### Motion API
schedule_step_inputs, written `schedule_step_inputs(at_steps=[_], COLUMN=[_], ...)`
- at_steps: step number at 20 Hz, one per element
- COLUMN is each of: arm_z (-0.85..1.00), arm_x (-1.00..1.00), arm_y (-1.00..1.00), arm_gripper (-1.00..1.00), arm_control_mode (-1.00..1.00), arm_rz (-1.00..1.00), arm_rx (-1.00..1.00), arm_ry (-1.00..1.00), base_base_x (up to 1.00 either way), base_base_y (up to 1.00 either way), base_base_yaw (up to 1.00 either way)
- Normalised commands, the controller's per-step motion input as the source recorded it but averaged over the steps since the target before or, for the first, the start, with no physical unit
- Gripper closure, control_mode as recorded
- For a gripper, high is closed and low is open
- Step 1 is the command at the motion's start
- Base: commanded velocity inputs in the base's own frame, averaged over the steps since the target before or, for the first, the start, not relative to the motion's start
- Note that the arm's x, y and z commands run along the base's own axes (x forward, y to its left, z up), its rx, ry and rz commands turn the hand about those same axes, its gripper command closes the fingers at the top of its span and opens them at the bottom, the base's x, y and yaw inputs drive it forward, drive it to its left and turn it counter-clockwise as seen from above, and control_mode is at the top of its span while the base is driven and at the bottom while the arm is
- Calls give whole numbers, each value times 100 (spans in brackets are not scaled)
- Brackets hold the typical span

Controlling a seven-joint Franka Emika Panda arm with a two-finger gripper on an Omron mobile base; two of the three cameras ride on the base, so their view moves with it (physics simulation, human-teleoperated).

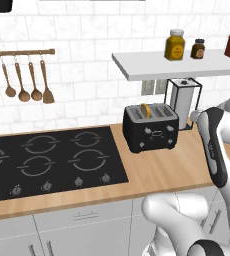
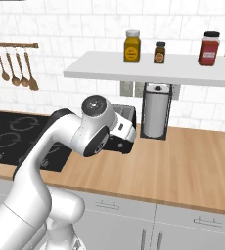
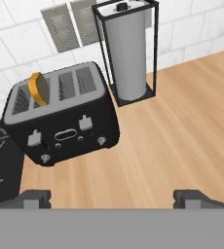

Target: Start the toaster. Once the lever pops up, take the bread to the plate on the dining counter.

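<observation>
Toaster (image 1: pixel 151 128) sits on the wood tabletop (image 1: pixel 177 165), just right of the black cooktop (image 1: pixel 47 162) and near the back wall; I see it again in hand view (image 3: pixel 63 116), w/ two levers and small silver knobs on its front. Bread (image 3: pixel 39 89) stands upright in a slot toward the toaster's left end, top half sticking out; same slice in left base view (image 1: pixel 145 110). Paper towel roll in a black wire holder (image 3: pixel 128 51) stands just beside the toaster on its right, under the white shelf (image 2: pixel 148 68) w/ three jars. My end effector (image 3: pixel 112 198) hangs above bare tabletop in front of the toaster, well apart from it, jaws spread wide, nothing between them. Wooden spoons on a wall rail (image 1: pixel 24 75) over the cooktop.
</observation>
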Motion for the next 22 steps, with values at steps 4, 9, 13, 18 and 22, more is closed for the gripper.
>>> schedule_step_inputs(at_steps=[4, 9, 13, 18, 22], arm_z=[0, 0, 0, 0, 0], arm_x=[0, 0, 0, 0, 0], arm_y=[0, 0, 0, 0, 0], arm_gripper=[-100, -100, -100, -100, -100], arm_control_mode=[-100, -100, -100, -100, -100], arm_rz=[0, 0, 0, 0, 0], arm_rx=[0, 0, 0, 0, 0], arm_ry=[0, 0, 0, 0, 0], base_base_x=[0, 0, 0, 0, 0], base_base_y=[0, 0, 0, 0, 0], base_base_yaw=[0, 0, 0, 0, 0])
